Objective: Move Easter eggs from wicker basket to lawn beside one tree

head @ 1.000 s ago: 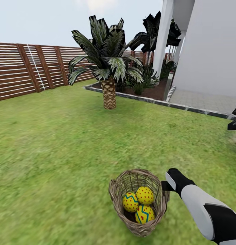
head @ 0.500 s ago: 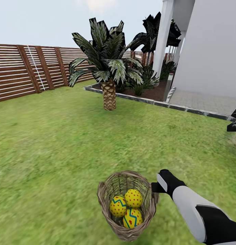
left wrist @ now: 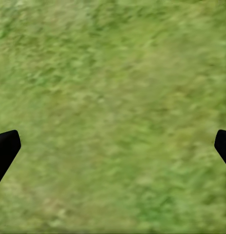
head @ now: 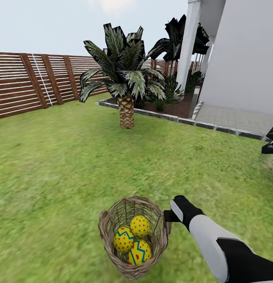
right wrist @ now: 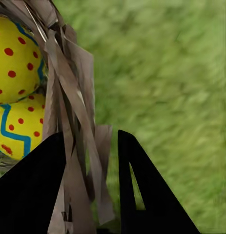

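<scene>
The lawn spreads green and slightly patchy across the garden, closed on the left by a brown slat fence. A short palm with a scaly trunk stands on the grass near a stone-edged bed of dark plants. Right of it rise a white column and a white wall, with grey paving at their foot.

The basket sits low in the head view, tilted, with the three eggs inside it, touching one another. The right gripper is at the basket's right rim; in the right wrist view its jaws are closed on the wicker wall, with two eggs just inside. The left gripper has its jaws wide apart, with only grass between the fingertips.

Compared with a second ago, the basket, eggs and right arm have slid leftward in the head view, while the palm, fence and wall hold nearly the same places. The eggs keep their arrangement inside the basket.
</scene>
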{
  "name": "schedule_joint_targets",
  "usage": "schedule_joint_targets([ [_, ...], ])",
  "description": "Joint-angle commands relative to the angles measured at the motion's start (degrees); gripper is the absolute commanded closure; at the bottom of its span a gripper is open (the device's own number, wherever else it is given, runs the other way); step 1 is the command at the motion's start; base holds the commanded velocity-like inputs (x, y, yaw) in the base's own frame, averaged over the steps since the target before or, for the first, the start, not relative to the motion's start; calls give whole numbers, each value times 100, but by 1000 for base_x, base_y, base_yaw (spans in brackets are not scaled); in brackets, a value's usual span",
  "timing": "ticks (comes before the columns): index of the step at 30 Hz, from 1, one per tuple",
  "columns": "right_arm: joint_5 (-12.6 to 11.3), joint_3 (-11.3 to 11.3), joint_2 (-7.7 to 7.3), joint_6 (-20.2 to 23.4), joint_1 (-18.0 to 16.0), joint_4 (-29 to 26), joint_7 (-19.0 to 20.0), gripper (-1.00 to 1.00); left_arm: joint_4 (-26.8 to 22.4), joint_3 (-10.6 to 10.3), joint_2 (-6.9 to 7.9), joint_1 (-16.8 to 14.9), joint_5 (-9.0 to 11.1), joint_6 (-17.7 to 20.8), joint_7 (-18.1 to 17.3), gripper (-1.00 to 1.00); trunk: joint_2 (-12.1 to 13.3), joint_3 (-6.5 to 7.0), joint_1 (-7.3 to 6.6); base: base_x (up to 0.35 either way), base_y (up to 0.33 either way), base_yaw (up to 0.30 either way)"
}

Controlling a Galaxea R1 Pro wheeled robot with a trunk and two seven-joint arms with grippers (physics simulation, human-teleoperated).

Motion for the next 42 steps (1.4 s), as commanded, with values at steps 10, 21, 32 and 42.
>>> schedule_joint_targets([
  [10, -170, -111, 55, -40, -3, -18, -20, 100, 15, 9, -1, 17, 23, 47, -6, -100, 400, 175, -221, -118, 0, 22],
  [21, -179, -115, 95, -42, -3, -5, -20, 100, 64, 9, -1, 30, 23, 47, -6, -100, 841, 373, -463, -78, 24, 40],
  [32, -179, -115, 154, -60, -3, 7, -20, 100, 43, 9, -5, 33, 23, 39, 11, -100, 1282, 570, -704, -7, 4, 280],
  [42, -179, -112, 198, -60, -3, 8, -20, 100, 43, 1, -10, 30, 23, 38, 20, -100, 1683, 750, -924, 0, 0, 290],
])
